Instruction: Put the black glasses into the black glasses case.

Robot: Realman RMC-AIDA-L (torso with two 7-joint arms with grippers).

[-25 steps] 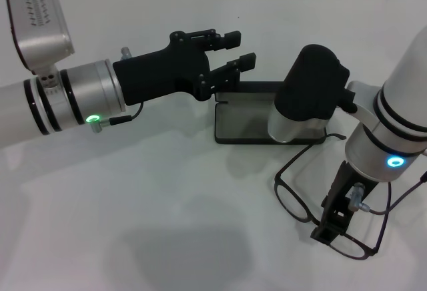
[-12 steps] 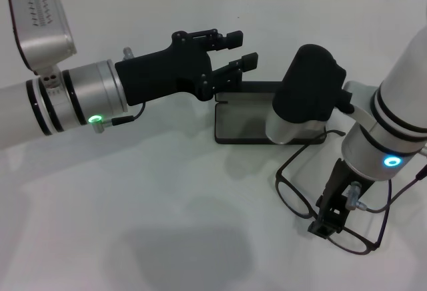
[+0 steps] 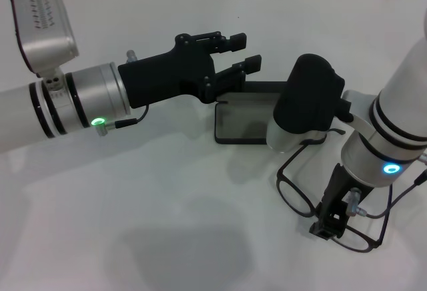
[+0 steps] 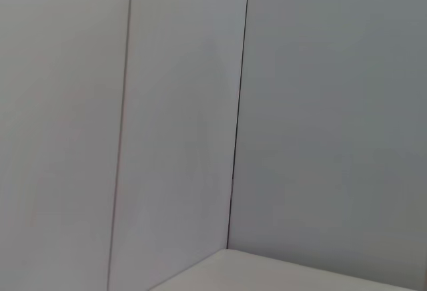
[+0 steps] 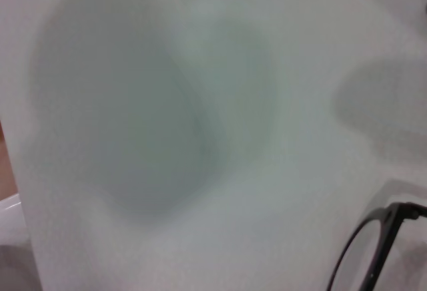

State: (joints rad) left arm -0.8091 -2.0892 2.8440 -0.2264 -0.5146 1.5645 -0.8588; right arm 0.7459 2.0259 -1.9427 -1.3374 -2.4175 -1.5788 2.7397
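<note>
The black glasses (image 3: 295, 196) lie unfolded on the white table at the front right; one lens rim (image 5: 371, 253) shows in the right wrist view. My right gripper (image 3: 328, 223) points down onto the frame near the bridge, between the two lenses. The black glasses case (image 3: 241, 123) lies open behind them, grey lining up and lid (image 3: 257, 87) standing at the back. Its right end is hidden by my right wrist (image 3: 308, 97). My left gripper (image 3: 241, 51) hovers open over the case's left rear corner, holding nothing.
The white table (image 3: 147, 197) stretches bare to the front left. A pale panelled wall (image 4: 200, 104) runs along the back; the left wrist view shows only that wall and a strip of table.
My right gripper has crept slightly left and lower onto the glasses frame. The left arm has edged a little to the right. The glasses have shifted slightly toward the back; the case stays put.
</note>
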